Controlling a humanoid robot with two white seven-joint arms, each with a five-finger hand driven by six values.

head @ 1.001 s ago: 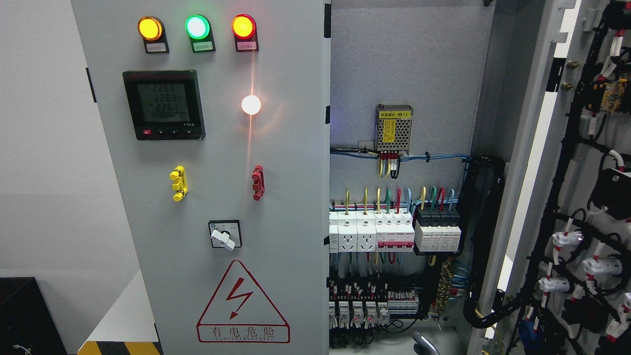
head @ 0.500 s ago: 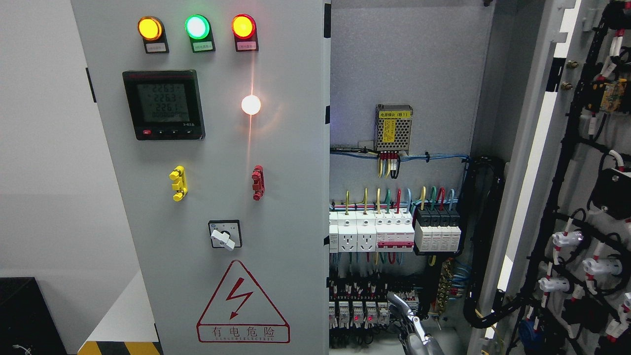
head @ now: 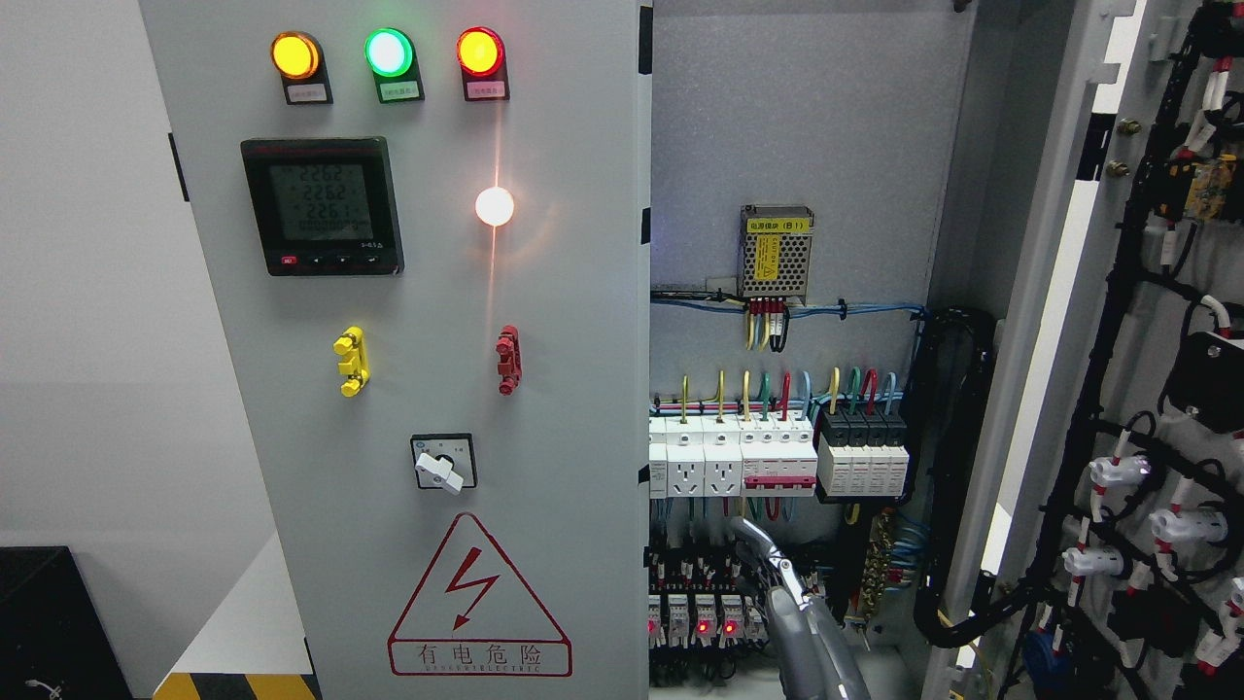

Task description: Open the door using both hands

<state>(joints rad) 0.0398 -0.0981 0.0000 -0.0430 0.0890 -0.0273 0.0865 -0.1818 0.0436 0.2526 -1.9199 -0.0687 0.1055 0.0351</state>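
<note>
Plain white wall (head: 87, 292) fills the left of the head view, with a black box (head: 49, 622) at the lower left corner and a strip of yellow-and-black hazard tape (head: 233, 685) on the pale floor beside it. Standing in front is a grey electrical cabinet. Its left door (head: 564, 408) is closed and carries three lit indicator lamps, amber (head: 294, 54), green (head: 388, 52) and red (head: 480, 51), a digital power meter (head: 323, 206), a glowing white lamp (head: 495, 206), a yellow handle (head: 351, 362), a red handle (head: 508, 360), a rotary selector switch (head: 443, 463) and a red-outlined high-voltage warning triangle (head: 476, 598). The right door (head: 1157, 369) is swung wide open at the picture's right edge, its inner face strung with black wiring harness. Between them the cabinet interior is exposed: a perforated power supply (head: 776, 252), a row of white sockets and breakers (head: 734, 457), and black breakers (head: 863, 457).

A grey robot hand (head: 792, 608) rises from the bottom edge just right of the middle, one slender finger (head: 763, 549) pointing up in front of the lower terminal row. It touches neither door. Which arm it belongs to, and whether it is released or clenched, cannot be told.
</note>
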